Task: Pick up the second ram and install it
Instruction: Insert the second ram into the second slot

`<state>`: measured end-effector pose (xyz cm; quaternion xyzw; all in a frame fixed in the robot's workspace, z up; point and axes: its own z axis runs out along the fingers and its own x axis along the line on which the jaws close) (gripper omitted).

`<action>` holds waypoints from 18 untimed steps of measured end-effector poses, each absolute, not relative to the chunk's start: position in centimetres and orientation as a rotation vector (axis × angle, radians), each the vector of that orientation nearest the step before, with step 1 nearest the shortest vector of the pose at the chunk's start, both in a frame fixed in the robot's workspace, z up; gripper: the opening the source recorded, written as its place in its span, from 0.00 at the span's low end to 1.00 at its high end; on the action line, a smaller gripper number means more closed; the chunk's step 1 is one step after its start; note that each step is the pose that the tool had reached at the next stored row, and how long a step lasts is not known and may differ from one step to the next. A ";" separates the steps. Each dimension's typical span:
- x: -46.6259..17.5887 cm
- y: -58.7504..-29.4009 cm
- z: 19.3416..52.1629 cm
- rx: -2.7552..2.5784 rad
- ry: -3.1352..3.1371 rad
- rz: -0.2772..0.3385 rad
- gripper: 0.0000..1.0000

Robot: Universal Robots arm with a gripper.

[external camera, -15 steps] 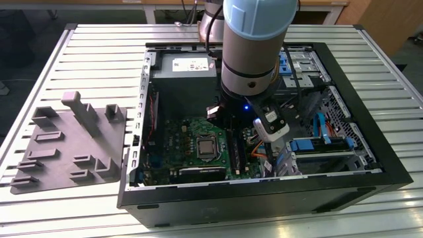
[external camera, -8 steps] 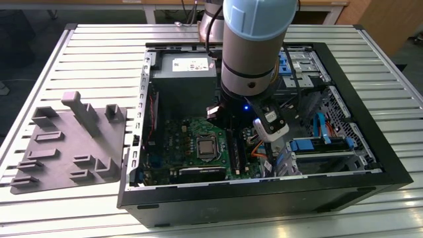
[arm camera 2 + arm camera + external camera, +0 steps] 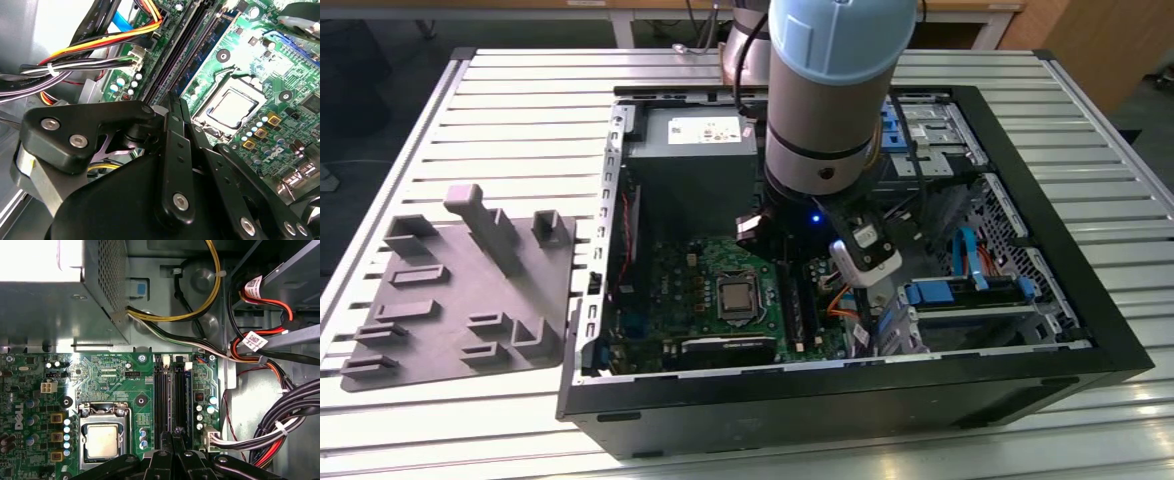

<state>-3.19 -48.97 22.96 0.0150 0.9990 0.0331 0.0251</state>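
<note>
Our claw (image 3: 175, 437) hovers above the memory slots (image 3: 172, 397); we press evenly there.

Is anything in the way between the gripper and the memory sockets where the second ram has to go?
Nothing visible does. In the first wrist view the gripper hangs directly over the black memory sockets. The cable bundles lie off to one side, apart from the sockets. Whether the gripper holds the ram I cannot tell.
</note>
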 end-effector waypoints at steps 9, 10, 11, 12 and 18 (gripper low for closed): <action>-3.2 -48.9 22.8 0.042 3.090 0.103 0.12; -3.2 -48.9 22.8 0.042 3.089 0.103 0.12; -3.2 -48.9 22.8 0.042 3.090 0.103 0.12; -3.2 -48.9 22.8 0.042 3.090 0.103 0.12; -3.2 -48.8 22.8 0.042 3.090 0.102 0.12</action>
